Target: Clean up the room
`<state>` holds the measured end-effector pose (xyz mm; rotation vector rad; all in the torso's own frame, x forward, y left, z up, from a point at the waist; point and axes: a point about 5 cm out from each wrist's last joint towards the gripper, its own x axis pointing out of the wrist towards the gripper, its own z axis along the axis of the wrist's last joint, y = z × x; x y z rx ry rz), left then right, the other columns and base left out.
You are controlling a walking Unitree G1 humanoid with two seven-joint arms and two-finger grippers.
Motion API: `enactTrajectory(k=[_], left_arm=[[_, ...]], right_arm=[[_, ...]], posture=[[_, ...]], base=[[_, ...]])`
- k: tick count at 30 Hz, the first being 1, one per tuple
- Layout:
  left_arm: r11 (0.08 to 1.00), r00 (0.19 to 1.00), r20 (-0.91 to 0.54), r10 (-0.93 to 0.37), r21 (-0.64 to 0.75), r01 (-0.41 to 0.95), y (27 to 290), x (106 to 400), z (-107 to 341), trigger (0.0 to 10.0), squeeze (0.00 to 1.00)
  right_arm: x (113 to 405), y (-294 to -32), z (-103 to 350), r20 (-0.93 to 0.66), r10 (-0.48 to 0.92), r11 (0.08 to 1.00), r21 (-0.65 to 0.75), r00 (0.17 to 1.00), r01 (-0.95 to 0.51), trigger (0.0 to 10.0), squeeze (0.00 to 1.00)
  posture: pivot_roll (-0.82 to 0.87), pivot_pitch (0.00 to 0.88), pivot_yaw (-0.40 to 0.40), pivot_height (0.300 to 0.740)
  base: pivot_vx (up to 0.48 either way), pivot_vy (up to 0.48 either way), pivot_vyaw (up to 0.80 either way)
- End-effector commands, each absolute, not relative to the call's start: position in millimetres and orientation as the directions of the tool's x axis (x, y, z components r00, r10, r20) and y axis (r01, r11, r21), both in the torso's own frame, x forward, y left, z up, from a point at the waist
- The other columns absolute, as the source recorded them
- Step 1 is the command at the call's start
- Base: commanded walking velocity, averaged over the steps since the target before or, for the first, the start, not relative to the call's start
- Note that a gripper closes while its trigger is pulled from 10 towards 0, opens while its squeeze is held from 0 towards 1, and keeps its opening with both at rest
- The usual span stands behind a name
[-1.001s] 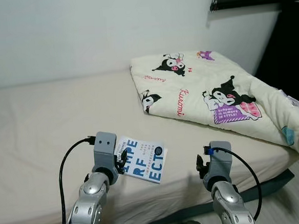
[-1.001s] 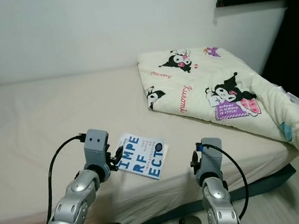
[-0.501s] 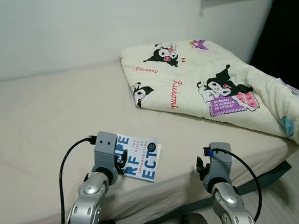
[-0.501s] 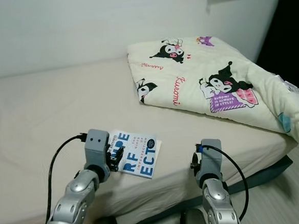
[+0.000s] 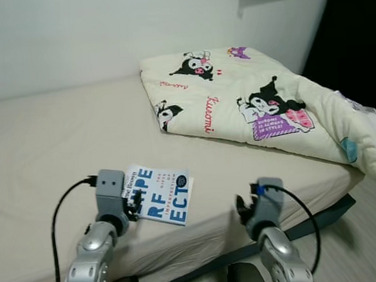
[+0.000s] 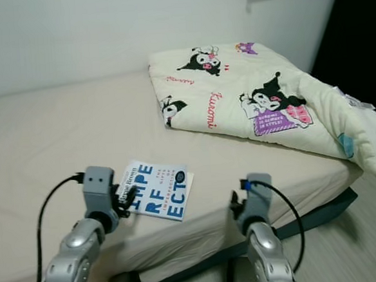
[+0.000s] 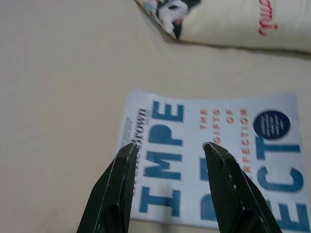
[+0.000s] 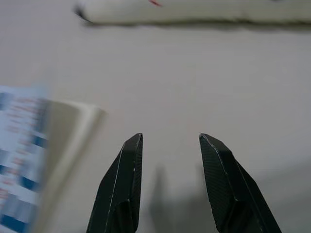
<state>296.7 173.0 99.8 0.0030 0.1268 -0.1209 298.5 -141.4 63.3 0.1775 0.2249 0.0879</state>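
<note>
Left hand open over book on bed.

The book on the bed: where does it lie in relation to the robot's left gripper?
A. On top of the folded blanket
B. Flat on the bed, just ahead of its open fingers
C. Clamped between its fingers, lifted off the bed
B: the book lies flat on the bed, with the left gripper open just over its near edge, gripping nothing.

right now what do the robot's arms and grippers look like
Both arms are jointed silver metal. Each wrist carries a boxy grey camera block with a black cable looping back along the arm. The left gripper and right gripper each have two long, tapered black fingers.
</note>
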Motion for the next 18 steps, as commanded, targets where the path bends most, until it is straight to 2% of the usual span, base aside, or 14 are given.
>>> enactTrajectory(k=[1,2,3,5,6,10,14,15,18], left_arm=[[0.995,0.990,-0.105,-0.098,0.012,0.100,186,296,104,10.0,0.00],[0.995,0.990,-0.100,-0.095,0.018,0.097,189,296,106,10.0,0.00],[0.995,0.991,-0.096,-0.093,0.026,0.096,191,295,107,10.0,0.00],[0.995,0.991,-0.094,-0.093,0.031,0.096,193,295,108,10.0,0.00],[0.995,0.991,-0.092,-0.092,0.035,0.096,194,294,109,10.0,0.00],[0.993,0.992,-0.080,-0.101,0.047,0.105,197,289,113,10.0,0.00],[0.992,0.991,-0.074,-0.111,0.059,0.116,198,285,115,10.0,0.00],[0.991,0.991,-0.079,-0.108,0.067,0.114,200,281,114,10.0,0.00],[0.991,0.991,-0.089,-0.103,0.077,0.110,202,277,112,10.0,0.00]], right_arm=[[304,-127,66,-0.205,0.210,0.959,0.236,0.956,-0.159,10.0,0.01],[306,-122,67,-0.203,0.240,0.951,0.248,0.949,-0.187,10.0,0.01],[310,-118,67,-0.211,0.268,0.940,0.271,0.940,-0.207,10.0,0.59],[312,-116,67,-0.218,0.282,0.934,0.286,0.934,-0.215,10.0,0.59],[315,-114,66,-0.229,0.297,0.923,0.316,0.927,-0.218,10.0,1.00],[326,-106,65,-0.244,0.356,0.883,0.402,0.902,-0.240,10.0,1.00],[330,-102,64,-0.256,0.384,0.870,0.423,0.887,-0.254,10.0,1.00],[331,-101,62,-0.273,0.388,0.866,0.436,0.881,-0.246,10.0,1.00],[334,-101,59,-0.304,0.375,0.864,0.458,0.876,-0.211,10.0,1.00]], posture=[[0.02,0.067,-0.056,0.571],[0.02,0.067,-0.057,0.571],[0.02,0.070,-0.062,0.571],[0.03,0.072,-0.063,0.571],[0.03,0.075,-0.067,0.571],[0.05,0.088,-0.079,0.571],[0.05,0.088,-0.079,0.571],[0.08,0.124,-0.095,0.571],[0.09,0.142,-0.097,0.571]], base=[[0.000,0.000,0.00],[0.000,0.000,0.00],[0.000,0.000,0.00],[0.000,0.000,0.00],[0.000,0.000,0.00],[0.000,0.000,0.00],[0.000,0.000,0.00],[0.000,0.000,0.00],[0.000,0.000,0.00]])
